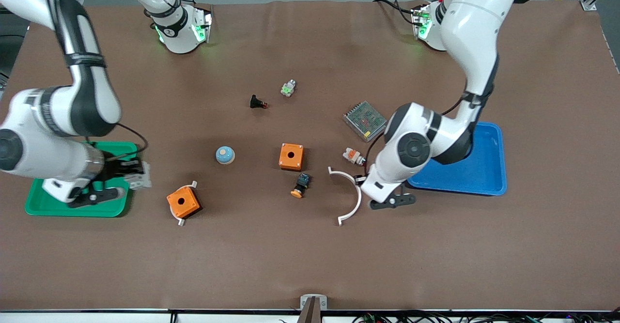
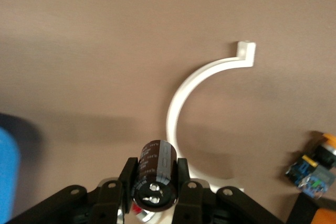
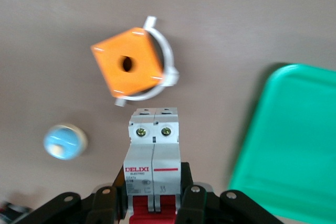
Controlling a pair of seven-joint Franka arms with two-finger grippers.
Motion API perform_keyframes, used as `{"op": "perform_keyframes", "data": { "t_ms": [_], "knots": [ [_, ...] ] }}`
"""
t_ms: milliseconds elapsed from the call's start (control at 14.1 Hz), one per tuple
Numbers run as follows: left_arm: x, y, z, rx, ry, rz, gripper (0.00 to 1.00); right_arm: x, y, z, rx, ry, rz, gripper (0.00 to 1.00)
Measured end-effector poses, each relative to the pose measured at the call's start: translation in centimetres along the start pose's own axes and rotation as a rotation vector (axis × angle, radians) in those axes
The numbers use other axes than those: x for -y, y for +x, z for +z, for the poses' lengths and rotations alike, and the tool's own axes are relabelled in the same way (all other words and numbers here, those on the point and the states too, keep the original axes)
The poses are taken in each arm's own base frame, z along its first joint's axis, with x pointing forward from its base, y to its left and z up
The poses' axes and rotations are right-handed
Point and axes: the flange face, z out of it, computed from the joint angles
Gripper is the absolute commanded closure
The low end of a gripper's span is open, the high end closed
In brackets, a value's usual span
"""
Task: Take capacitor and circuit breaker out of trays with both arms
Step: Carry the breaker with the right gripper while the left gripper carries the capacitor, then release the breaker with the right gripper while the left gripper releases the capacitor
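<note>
grippers are both clamped on their parts, which explains why neither tray holds anything now. left gripper (image 2: pixel 156 192) pinches the capacitor (image 2: pixel 155 174) by its sides, silvery end toward the wrist, over bare table beside the white curved clip (image 1: pixel 349 197), clear of the blue tray (image 1: pixel 484 168). right gripper (image 3: pixel 152 203) grips the circuit breaker (image 3: pixel 153 156) at its red-lever end, carrying it just past the green tray (image 1: pixel 111 207) edge toward the orange box (image 1: pixel 183 202), likely for setting down.

Brown desk (image 1: pixel 310 255), green tray (image 1: pixel 36 207), blue tray (image 1: pixel 484 168), white-grey circuit breaker (image 3: pixel 153 150) with red levers, dark capacitor (image 2: pixel 155 174), silvery end.
</note>
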Motion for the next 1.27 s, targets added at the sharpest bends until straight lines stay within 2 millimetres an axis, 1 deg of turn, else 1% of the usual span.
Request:
{"op": "perform_keyframes", "data": {
  "t_ms": [141,212,283,354,424,495,566,636,707,778,848,919,1061,1131,1202,1273],
  "knots": [
    [-1.5,0.1,1.7,-0.037,-0.032,-0.01,1.0,6.3,0.7,0.9,-0.019,-0.009,0.082,1.0],
    [-2.1,0.0,2.5,-0.054,-0.048,-0.019,1.0,9.3,1.1,1.6,-0.034,-0.012,0.125,1.0],
    [-2.9,-0.2,3.2,-0.067,-0.06,-0.027,1.0,12.0,1.3,2.9,-0.04,-0.015,0.159,1.0],
    [-3.7,-0.4,3.8,-0.075,-0.07,-0.035,0.99,14.6,1.5,4.8,-0.042,-0.019,0.187,0.99],
    [-4.4,-0.7,4.4,-0.081,-0.078,-0.039,0.98,16.7,1.8,6.8,-0.046,-0.022,0.209,0.99],
    [-5.1,-0.9,4.7,-0.089,-0.087,-0.041,0.97,18.4,2.1,9.2,-0.046,-0.024,0.23,0.99],
    [-5.6,-1.1,5.0,-0.092,-0.092,-0.038,0.95,19.6,2.3,11.6,-0.042,-0.024,0.248,0.98],
    [-5.9,-1.3,5.3,-0.094,-0.094,-0.034,0.87,20.4,2.5,13.9,-0.034,-0.018,0.264,0.96],
    [-6.1,-1.5,5.7,-0.094,-0.094,-0.031,0.77,20.8,2.7,15.7,-0.027,-0.013,0.27,0.9],
    [-6.3,-1.7,6.0,-0.092,-0.091,-0.026,0.68,21.0,2.8,17.0,-0.022,-0.011,0.272,0.68],
    [-6.5,-2.0,6.3,-0.095,-0.084,-0.02,0.62,21.1,2.8,17.3,-0.019,-0.011,0.273,0.18],
    [-6.8,-2.3,6.8,-0.105,-0.071,-0.009,0.59,21.1,2.9,17.1,-0.024,-0.01,0.274,0.0],
    [-7.5,-3.0,7.9,-0.138,-0.048,-0.001,0.48,21.0,3.0,16.9,-0.027,-0.01,0.276,0.0],
    [-7.7,-3.3,8.2,-0.147,-0.043,0.001,0.39,21.0,3.1,16.7,-0.028,-0.01,0.277,0.0],
    [-7.8,-3.3,8.3,-0.151,-0.041,0.001,0.32,20.9,3.1,16.3,-0.031,-0.009,0.277,0.0],
    [-7.7,-3.1,8.1,-0.155,-0.041,-0.001,0.23,20.7,3.2,15.5,-0.029,-0.011,0.28,0.0]
  ]
}}
